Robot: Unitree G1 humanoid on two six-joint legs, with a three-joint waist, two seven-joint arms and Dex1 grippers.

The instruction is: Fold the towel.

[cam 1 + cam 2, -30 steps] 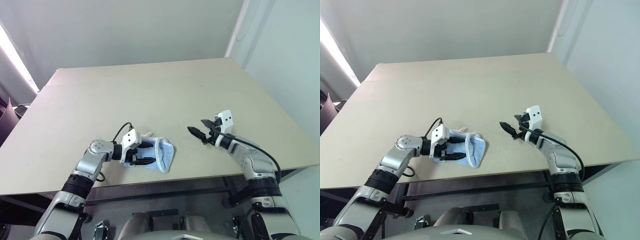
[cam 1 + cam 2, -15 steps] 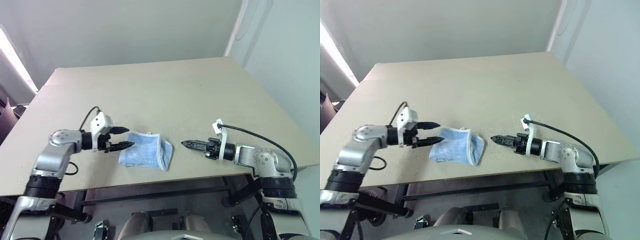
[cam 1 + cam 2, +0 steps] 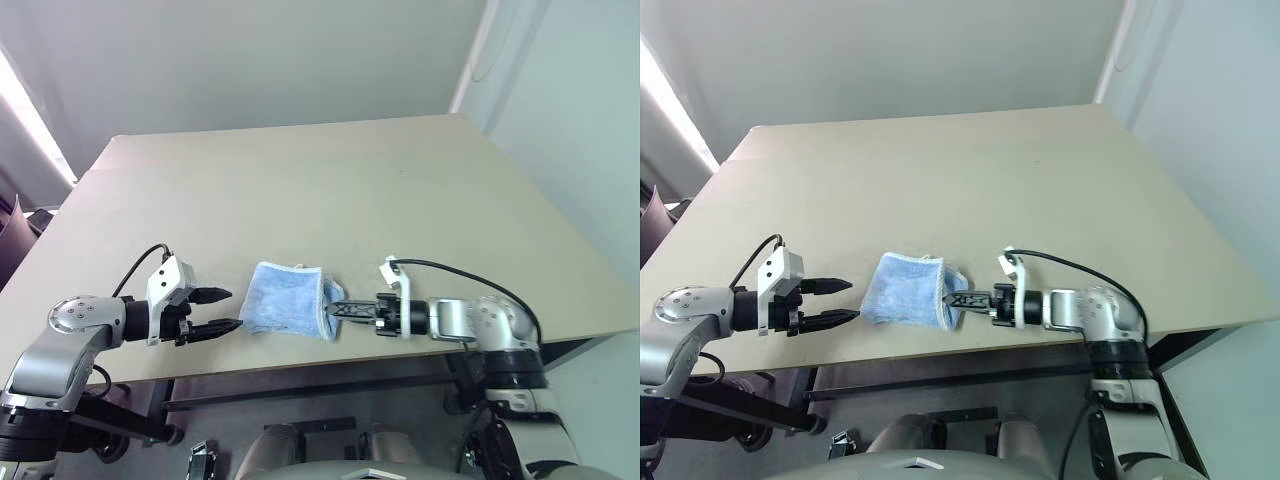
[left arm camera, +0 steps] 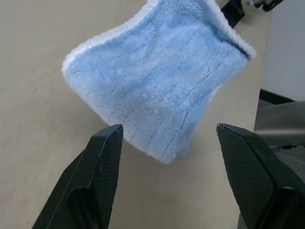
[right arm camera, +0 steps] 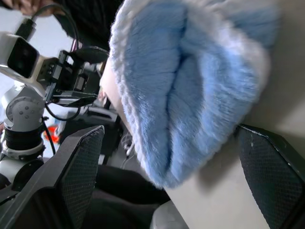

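Lying folded near the front edge of the table (image 3: 330, 190), the towel (image 3: 290, 300) is a small light blue terry cloth with white stitched edging, resting flat between the 2 grippers. Its folded, rounded end faces the robot's right side, and a short white loop pokes out at its far edge. The left gripper (image 3: 222, 309) hovers just beside the towel's left end, apart from it, with its 2 black fingers (image 4: 97, 176) spread and nothing between them; in the left wrist view the cloth sits just beyond the fingertips, centred in the gap between the jaws but not inside it. The right gripper (image 3: 338, 308) points level toward the robot's left, its tips at the towel's rounded right end. In the right wrist view the jaws stand wide apart, released, with the doubled blue edge of the towel bulging in the space between the 2 fingers (image 5: 71, 176); whether either finger touches the cloth I cannot tell. The same view shows the left gripper beyond the towel, aimed back toward it. Both grippers thus face each other along the front of the table with the towel lying on the table surface between them, closer to the right jaws than to the left.
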